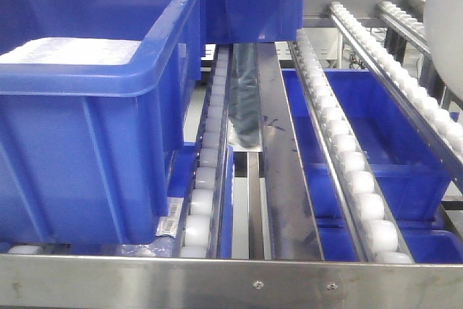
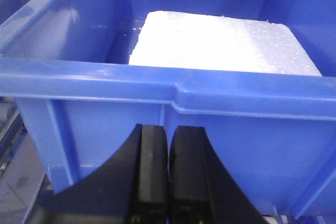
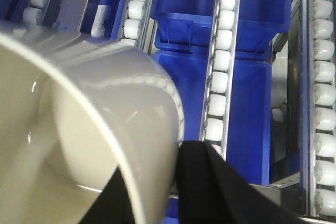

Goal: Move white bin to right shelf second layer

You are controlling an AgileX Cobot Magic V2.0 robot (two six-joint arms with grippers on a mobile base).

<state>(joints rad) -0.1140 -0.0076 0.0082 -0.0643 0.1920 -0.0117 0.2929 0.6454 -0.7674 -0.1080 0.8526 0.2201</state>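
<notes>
White bin [image 3: 105, 129]: glossy cream tub, rim apparently pinched between the right gripper [image 3: 152, 192] fingers (contact partly hidden), held above the white roller lanes [image 3: 220, 66]. Left gripper [image 2: 168, 177]: jaws pressed together, empty, facing a blue crate [image 2: 210, 124] holding white foam [image 2: 226, 43].

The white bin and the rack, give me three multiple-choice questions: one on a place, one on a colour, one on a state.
1. Where is the white bin in the right wrist view?
A. At the right gripper, above the roller lanes
B. Inside a blue crate
C. On the floor

2. What colour is the crate in front of the left gripper?
A. Green
B. Blue
C. Grey

3. How do the left gripper's jaws stand?
A. Wide open
B. Clamped on the crate rim
C. Together, holding nothing

Answers: 1 A, its rim sits by the dark finger with rollers below. 2 B, its walls are blue. 3 C, the two pads meet short of the crate.
</notes>
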